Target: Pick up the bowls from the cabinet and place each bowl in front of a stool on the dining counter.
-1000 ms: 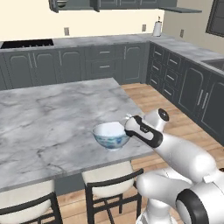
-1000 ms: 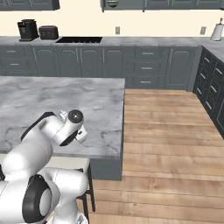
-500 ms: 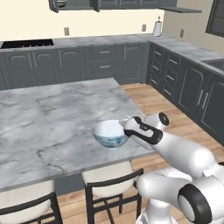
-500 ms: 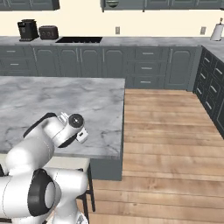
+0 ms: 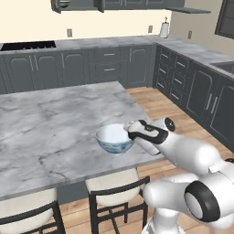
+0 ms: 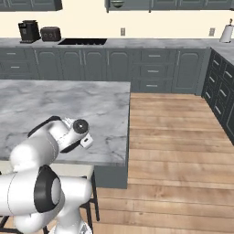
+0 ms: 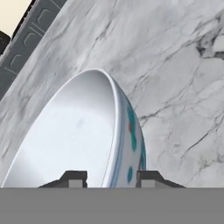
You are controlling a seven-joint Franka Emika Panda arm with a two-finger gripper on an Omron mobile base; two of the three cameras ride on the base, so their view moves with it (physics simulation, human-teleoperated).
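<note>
The white bowl with a blue painted pattern [image 5: 113, 138] sits low at the dining counter [image 5: 55, 123], near its front edge and above a stool [image 5: 112, 183]. My gripper [image 5: 130, 134] reaches in from the right and is shut on the bowl's right rim. In the hand view the bowl [image 7: 74, 135] is seen edge-on, its rim passing between my gripper's two dark fingertips [image 7: 73, 178]. I cannot tell whether the bowl's foot touches the marble. A second, pale greenish bowl [image 6: 117, 4] shows in the wall cabinet [image 6: 137, 4].
A second stool [image 5: 27, 210] stands under the counter's front edge on the left. Grey base cabinets [image 5: 109, 66] line the back and right walls, and a black cooktop [image 5: 27, 45] is on the wall countertop. Wooden floor [image 6: 183, 137] lies to the right of the island.
</note>
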